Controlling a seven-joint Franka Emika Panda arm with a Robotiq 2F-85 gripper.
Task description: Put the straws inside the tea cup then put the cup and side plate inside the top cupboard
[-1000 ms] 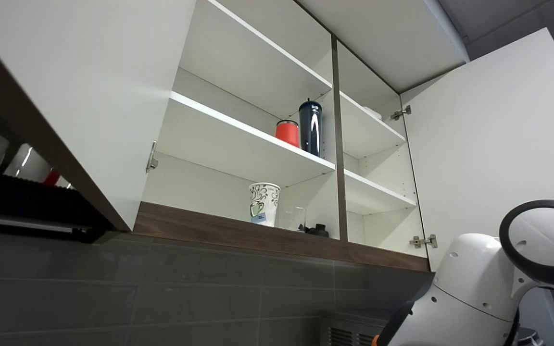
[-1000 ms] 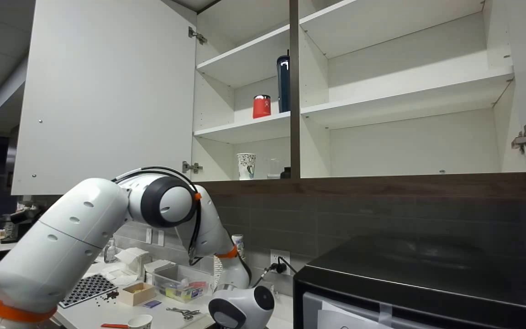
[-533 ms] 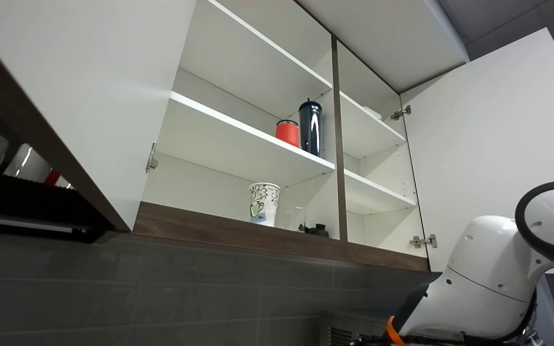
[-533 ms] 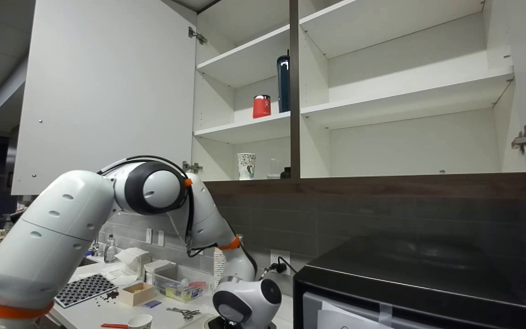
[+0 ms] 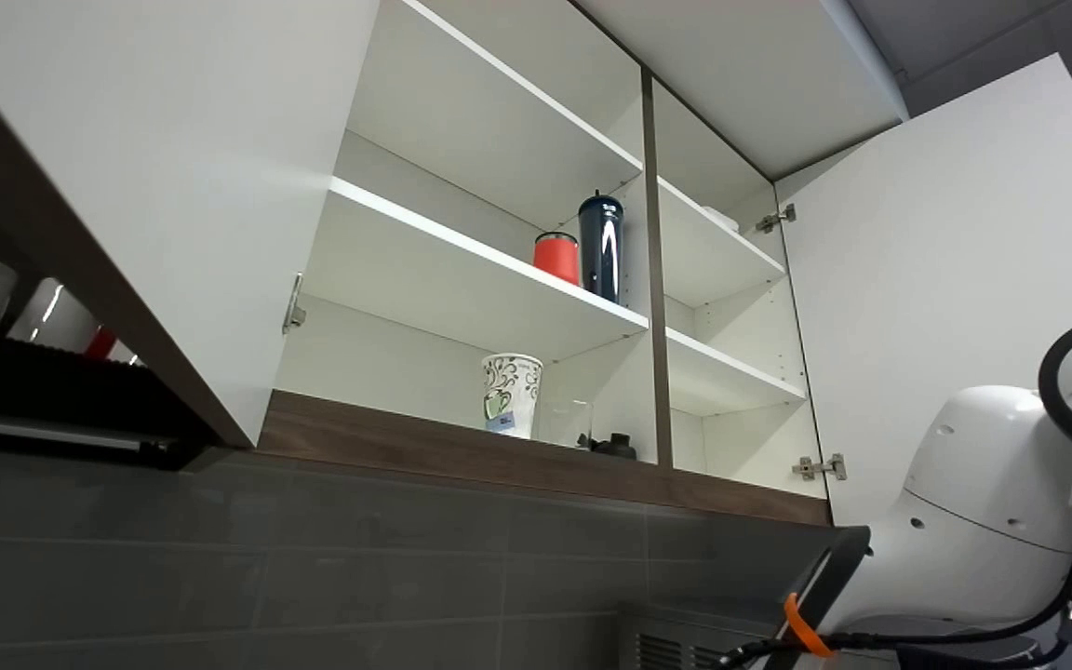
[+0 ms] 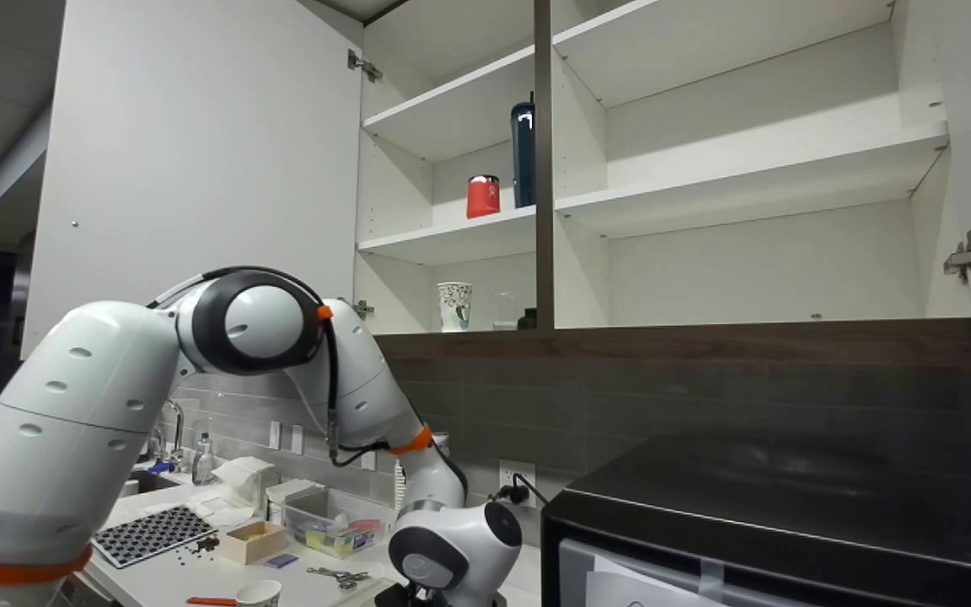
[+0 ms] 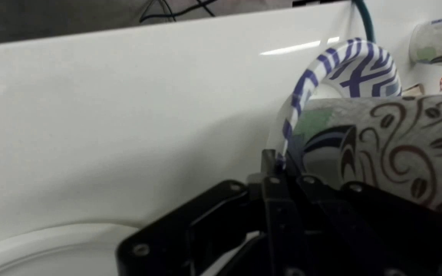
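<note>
Rim hold: in the wrist view the fingers of the gripper (image 7: 280, 160) are drawn together, pinching the blue-and-white rim of the tea cup (image 7: 363, 73) between their tips; I judge the step in hand to be moving this cup.
Patterned cup: what I take to be a paper cup (image 7: 390, 149) is just right of the fingertips.
Straws: none I can identify; the paper cup's mouth lies outside the frame.
Next lift: should call for a firm pinch and a slow, level raise, since holding one edge could tip the tea cup.
White dish (image 7: 71, 234): lower left of the fingers, apart from them.
Smaller-looking cup (image 7: 436, 44): upper right of the fingers, well apart.
Robot arm (image 6: 115, 396): in an exterior view its elbow arches high, the forearm slanting down to the wrist (image 6: 452, 556) near the bottom edge; the fingertips are out of frame.
Top cupboard (image 6: 772, 270): doors open, well above the fingers; the beaker (image 6: 454, 306) stands on its bottom level, the red tumbler (image 6: 483, 196) one shelf higher.
Orange band (image 5: 806, 625): in an exterior view it marks the arm's low part at lower right; the gripper is out of sight there.
</note>
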